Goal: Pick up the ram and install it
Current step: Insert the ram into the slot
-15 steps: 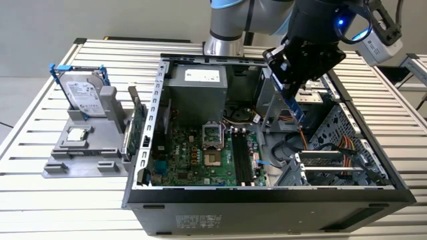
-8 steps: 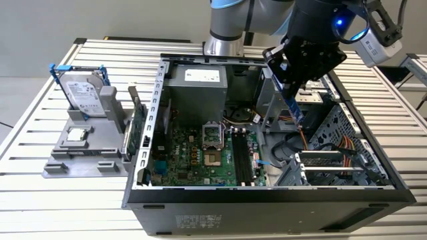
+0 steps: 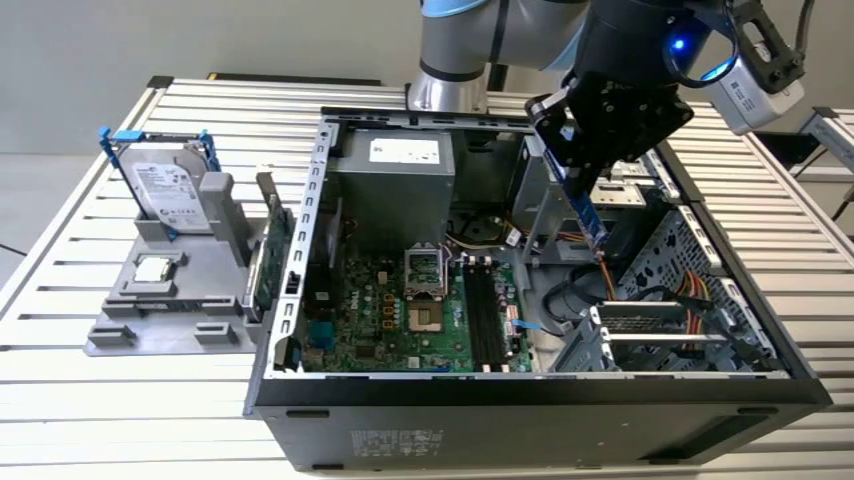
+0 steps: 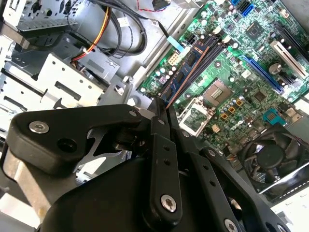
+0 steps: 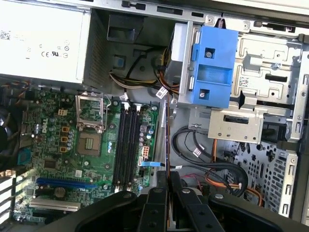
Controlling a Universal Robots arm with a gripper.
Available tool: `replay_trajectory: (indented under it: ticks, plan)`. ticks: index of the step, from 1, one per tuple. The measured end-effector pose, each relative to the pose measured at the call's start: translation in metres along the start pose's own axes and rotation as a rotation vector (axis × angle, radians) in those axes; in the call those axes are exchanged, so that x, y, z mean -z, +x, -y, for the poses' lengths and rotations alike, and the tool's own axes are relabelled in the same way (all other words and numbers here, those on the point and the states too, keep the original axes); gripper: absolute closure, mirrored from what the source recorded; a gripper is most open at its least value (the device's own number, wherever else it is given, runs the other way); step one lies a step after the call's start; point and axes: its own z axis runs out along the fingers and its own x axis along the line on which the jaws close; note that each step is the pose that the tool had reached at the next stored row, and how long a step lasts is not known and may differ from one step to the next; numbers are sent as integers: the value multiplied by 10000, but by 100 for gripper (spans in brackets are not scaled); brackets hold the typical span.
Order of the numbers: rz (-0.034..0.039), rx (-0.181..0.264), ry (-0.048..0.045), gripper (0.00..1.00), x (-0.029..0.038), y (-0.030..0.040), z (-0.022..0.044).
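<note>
**Inspector:** Condition of the grasp?

**Recorder:** The gripper [image 3: 577, 172] hangs over the open computer case [image 3: 534, 425]. Its fingers [image 5: 158, 195] are pressed together on the ram near the middle of its length [image 3: 590, 215]. The ram is held roughly level, with its long side parallel to the memory slots.

**Inspector:** Clearances?

**Recorder:** In the exterior view the ram sits to the right of the memory slots [image 3: 483, 320] and apart from them. Its near end is free in the air just above orange cables [image 3: 609, 275] and near the perforated drive cage [image 3: 667, 260]. In the first wrist view the ram [image 5: 167, 140] shows edge-on as a thin line along the edge of the motherboard [image 5: 58, 150]. There it lies between the slots [image 5: 126, 145] and the metal cage that carries a blue bracket [image 5: 212, 67]. The slot side is open board. The cage side is crowded with cable loops.

**Inspector:** Anything obscured?

**Recorder:** In both wrist views the gripper's black linkage stands in front of the spot where the pads meet the ram. In the second wrist view, beyond the gripper [image 4: 163, 107], the ram's edge is hard to tell from the dark slot lines. How high the ram hangs above the case floor cannot be judged.

**Inspector:** Outside the case?

**Recorder:** On the slatted surface [image 3: 80, 400] a grey stand [image 3: 127, 330] holds a hard drive [image 3: 171, 195] and a green expansion card [image 3: 274, 260]. Both are well apart from the gripper.
</note>
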Motion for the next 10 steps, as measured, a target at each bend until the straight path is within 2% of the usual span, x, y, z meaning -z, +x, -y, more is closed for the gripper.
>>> replay_trajectory:
  ticks: [3, 10]
  plan:
    - [0, 0, 0, 100, -7, 0, -1]
    - [-18, -22, 0, 100, -68, 3, 1]
